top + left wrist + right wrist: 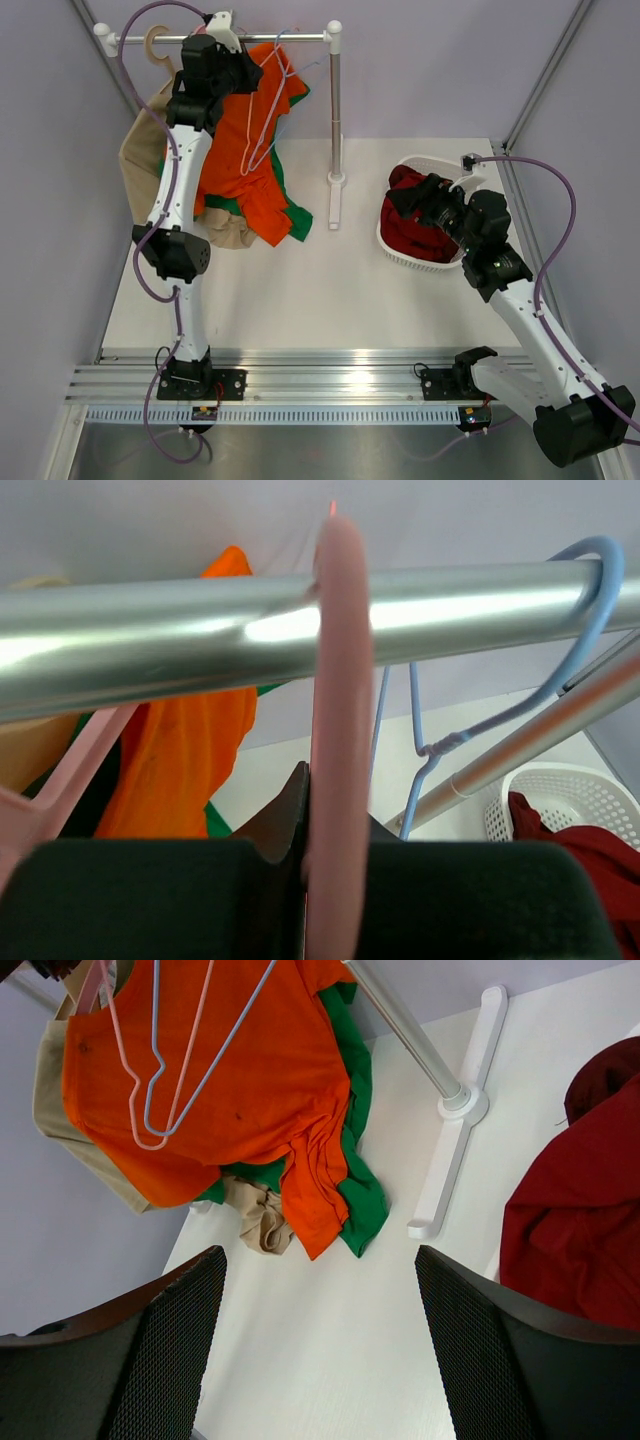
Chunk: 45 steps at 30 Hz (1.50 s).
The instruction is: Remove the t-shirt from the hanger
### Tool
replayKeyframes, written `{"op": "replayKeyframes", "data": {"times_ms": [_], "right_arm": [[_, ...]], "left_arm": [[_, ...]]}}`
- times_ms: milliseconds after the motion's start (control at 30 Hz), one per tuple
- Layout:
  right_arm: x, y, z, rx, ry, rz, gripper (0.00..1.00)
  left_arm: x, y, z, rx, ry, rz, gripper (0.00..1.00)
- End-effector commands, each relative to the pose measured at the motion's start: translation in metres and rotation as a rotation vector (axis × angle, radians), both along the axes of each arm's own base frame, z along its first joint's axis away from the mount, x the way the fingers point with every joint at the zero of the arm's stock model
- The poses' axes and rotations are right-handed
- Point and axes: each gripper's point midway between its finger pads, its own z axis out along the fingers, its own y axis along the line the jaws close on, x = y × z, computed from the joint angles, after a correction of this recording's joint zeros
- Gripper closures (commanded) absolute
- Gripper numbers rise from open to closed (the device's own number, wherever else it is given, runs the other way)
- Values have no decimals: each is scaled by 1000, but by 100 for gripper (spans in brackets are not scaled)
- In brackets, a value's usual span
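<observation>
Currently the hanger (338, 730) is hooked over the rail (150, 630), and its pink hook is clamped between the dark fingers of the left hand (222, 45), which is raised to the rail's left half. Below the rail, the hanger's thin triangle is seen hanging bare against the front of an orange shirt (262, 200) with green edging. A pale blue hanger (598, 590) is hooked on the rail just to the right of the pink one, and its frame is likewise laid against the orange shirt. A beige garment (140, 150) is hung at the rail's left end, and beige folds are gathered on the surface (300, 290) beneath the rail, beside the orange shirt's hem.

The t-shirt (405, 222) is off the hanger. It is bunched in a white basket (420, 262) that is set on the surface well to the right of the rail, beyond the rail's upright post (336, 110). The right hand (425, 200) is held over the basket, at the t-shirt's edge nearest the rail, with its fingers spread wide and nothing gripped between them. Whether the cloth is touched by it cannot be told.
</observation>
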Motion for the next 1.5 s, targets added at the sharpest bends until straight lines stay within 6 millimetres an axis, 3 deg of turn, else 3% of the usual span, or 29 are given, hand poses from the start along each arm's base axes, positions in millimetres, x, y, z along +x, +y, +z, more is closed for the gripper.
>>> {"op": "replayKeyframes", "data": {"times_ms": [0, 367, 600, 700, 733, 800, 833, 867, 933, 967, 1000, 1067, 1100, 1133, 1200, 1233, 1300, 1333, 1400, 1467], "right_arm": [[-4, 8, 18, 0, -62, 42, 16], [-8, 7, 19, -2, -69, 39, 16], [-8, 6, 22, -4, -81, 36, 16], [-7, 5, 22, -7, -83, 32, 16], [-7, 5, 23, -6, -84, 28, 16], [-7, 5, 23, -6, -84, 28, 16], [-8, 5, 24, -2, -85, 30, 15], [-8, 4, 24, -1, -84, 27, 15], [-10, 4, 26, 4, -90, 28, 15], [-11, 4, 28, 5, -94, 26, 14], [-12, 4, 29, 6, -97, 28, 14], [-14, 2, 34, 12, -111, 23, 13], [-15, 1, 37, 14, -118, 18, 11], [-17, -1, 33, 7, -100, 15, 10], [-19, -1, 37, 10, -110, 17, 1], [-20, -1, 39, 14, -112, 15, 1], [-19, -3, 39, 7, -103, 6, 0], [-20, -4, 43, 10, -107, 2, 1], [-20, -7, 46, 14, -114, -19, 1], [-22, -11, 54, 20, -134, -39, 1]], "left_arm": [[2, -15, 34, -56, -114, -59, 100], [15, -7, -14, -15, -7, -15, 100], [5, -9, 12, -46, -52, -21, 100], [-1, -10, 17, -43, -55, -33, 73], [-4, -11, 17, -42, -52, -35, 55], [-14, -11, 27, -39, -65, -40, 40], [-16, -12, 22, -32, -54, -44, 33], [-24, -12, 32, -30, -70, -44, 20], [-32, -14, 35, -24, -72, -49, 11], [-37, -14, 39, -23, -77, -48, 1], [-49, -12, 53, -28, -99, -47, 1], [-58, -10, 51, -28, -84, -42, 1], [-72, -7, 66, -33, -107, -39, 1], [-74, -6, 58, -26, -88, -27, 1], [-84, 0, 62, -21, -95, -10, 1], [-97, 2, 74, -23, -116, -9, 1], [-104, 2, 65, -17, -93, -13, 1], [-117, 2, 75, -22, -112, -26, 1], [-126, 0, 67, -16, -94, -37, 1], [-145, 0, 77, -14, -119, -39, 1]]}}
